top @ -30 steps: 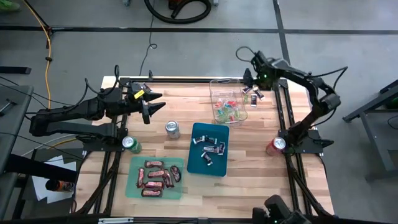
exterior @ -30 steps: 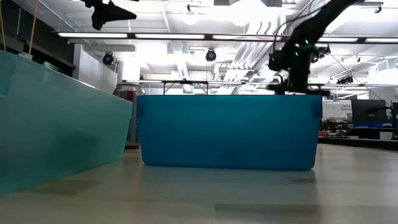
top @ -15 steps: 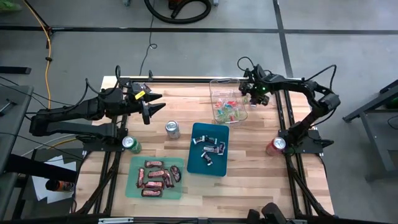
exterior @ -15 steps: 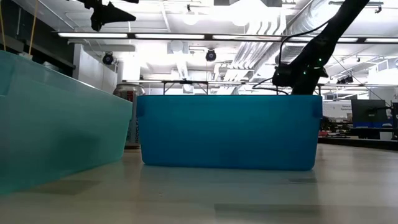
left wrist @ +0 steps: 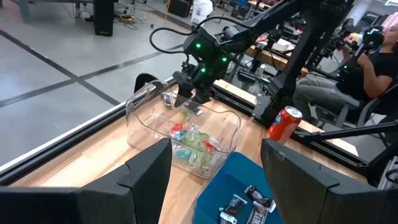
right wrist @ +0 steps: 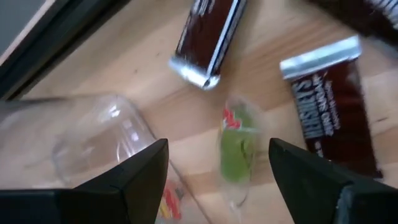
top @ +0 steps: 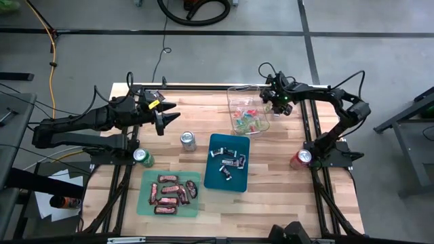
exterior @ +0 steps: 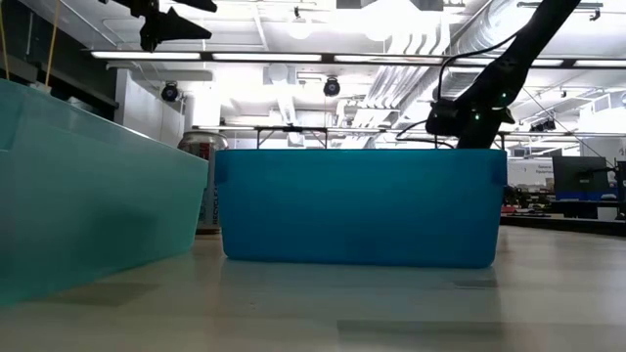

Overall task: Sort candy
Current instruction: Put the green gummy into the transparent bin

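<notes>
Step in hand: pick-up of loose candy at the far right corner of the counter (top: 285, 203). The right hand (top: 277, 103) sits low over the spot just beside the clear tub (top: 234, 91), fingers spread wide w/ nothing between them. Its wrist view shows a green-wrapped sweet (right wrist: 239, 146) lying on the wood right in the gap between the two fingers, a dark bar w/ silver end (right wrist: 205, 38) beyond it and a second dark bar w/ lettering (right wrist: 326, 102) to one side, all apart from each other. The tub's rounded corner (right wrist: 93, 134) is close by.

The sorted piles so far: bright red/green/blue pieces (top: 249, 120) in the clear tub, dark/silver wrapped pieces (top: 227, 161) in the blue tray (top: 215, 181), red-brown bars (top: 171, 193) in the teal tray (top: 144, 203). Three soda cans stand on the counter, not part of the job.

The left hand (top: 163, 116) waits raised over the left side of the counter, also wide open and empty.

Next move, as I judge it: drop the last bit, close on the green sweet only, lift, carry over the tub rim and let go among the bright ones. Needs care: the sweet is small and flat, so fingertips must reach the wood; the lettered bar is near enough to get nudged or pinched along; tub wall is close, so approach should avoid it. After that, prob. the two dark bars go to their trays.
</notes>
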You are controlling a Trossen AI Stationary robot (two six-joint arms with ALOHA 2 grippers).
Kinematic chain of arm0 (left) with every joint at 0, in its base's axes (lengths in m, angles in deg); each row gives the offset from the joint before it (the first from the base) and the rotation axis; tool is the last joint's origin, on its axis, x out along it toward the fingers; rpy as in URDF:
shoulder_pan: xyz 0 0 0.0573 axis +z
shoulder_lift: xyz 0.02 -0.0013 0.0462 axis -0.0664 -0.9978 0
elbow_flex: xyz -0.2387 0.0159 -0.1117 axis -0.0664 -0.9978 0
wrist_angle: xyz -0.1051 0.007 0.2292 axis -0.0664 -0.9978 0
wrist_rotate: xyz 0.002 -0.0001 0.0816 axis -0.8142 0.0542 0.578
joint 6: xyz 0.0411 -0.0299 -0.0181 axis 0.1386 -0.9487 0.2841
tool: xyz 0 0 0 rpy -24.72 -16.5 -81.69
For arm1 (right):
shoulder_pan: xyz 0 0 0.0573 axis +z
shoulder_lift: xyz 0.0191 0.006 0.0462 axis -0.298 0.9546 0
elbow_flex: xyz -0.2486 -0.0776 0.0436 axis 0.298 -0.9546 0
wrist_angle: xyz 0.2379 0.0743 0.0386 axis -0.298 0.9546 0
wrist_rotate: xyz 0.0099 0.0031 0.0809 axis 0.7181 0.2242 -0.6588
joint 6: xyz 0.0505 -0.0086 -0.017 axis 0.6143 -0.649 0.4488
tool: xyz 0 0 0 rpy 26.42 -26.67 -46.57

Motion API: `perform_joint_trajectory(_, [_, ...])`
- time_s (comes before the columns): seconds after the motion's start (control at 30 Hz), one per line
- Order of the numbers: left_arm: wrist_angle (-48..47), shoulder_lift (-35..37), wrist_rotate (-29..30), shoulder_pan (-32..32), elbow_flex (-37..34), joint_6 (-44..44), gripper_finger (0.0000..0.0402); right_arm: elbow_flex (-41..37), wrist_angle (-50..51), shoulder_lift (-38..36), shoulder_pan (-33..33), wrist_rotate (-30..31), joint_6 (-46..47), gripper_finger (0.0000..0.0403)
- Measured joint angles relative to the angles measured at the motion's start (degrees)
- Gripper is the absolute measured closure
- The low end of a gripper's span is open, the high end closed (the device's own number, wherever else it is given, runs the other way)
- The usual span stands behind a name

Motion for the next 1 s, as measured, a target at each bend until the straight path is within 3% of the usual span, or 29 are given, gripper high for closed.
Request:
perform_joint_trajectory(0.23, [0.0,0.0,0.0,0.0,0.0,-1.0,0.0168,0.0,1.4,0.0,0.0,4.3,1.0,0.0193])
perform_joint_trajectory(0.6, [0.0,0.0,0.0,0.0,0.0,-1.2,0.0168,0.0,0.9,-0.5,0.1,7.5,-5.5,0.0387])
perform_joint_trajectory(0.77, [0.1,0.0,0.0,0.0,0.0,-2.1,0.0168,0.0,0.1,-6.5,0.6,9.8,-10.2,0.0396])
perform_joint_trajectory(1.0, [0.4,0.0,0.2,0.0,0.0,-2.1,0.0168,0.1,-7.3,-22.4,1.4,11.0,-19.2,0.0401])
